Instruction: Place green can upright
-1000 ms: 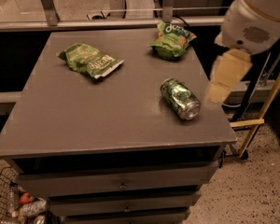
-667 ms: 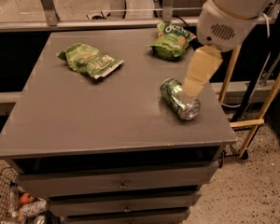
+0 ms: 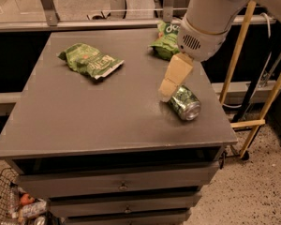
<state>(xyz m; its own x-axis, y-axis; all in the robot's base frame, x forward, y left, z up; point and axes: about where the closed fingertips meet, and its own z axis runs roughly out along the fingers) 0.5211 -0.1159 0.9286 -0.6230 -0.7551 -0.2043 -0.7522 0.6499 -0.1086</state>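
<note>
The green can (image 3: pixel 185 104) lies on its side near the right edge of the grey table (image 3: pixel 84 111), its silver top facing the front right. My gripper (image 3: pixel 167 93) hangs from the white arm (image 3: pixel 207 22) and its cream fingers (image 3: pixel 174 77) reach down over the can's far left end, close to or touching it. The can's rear end is hidden behind the fingers.
A flat green snack bag (image 3: pixel 90 60) lies at the table's back left. Another green bag (image 3: pixel 165 42) lies at the back right, partly behind the arm. Yellow wooden poles (image 3: pixel 234 55) stand right of the table. Drawers (image 3: pixel 122 186) sit below the tabletop.
The arm has swung left from beyond the table's right edge, and the gripper has come down over the can's far end. The can has not moved.
</note>
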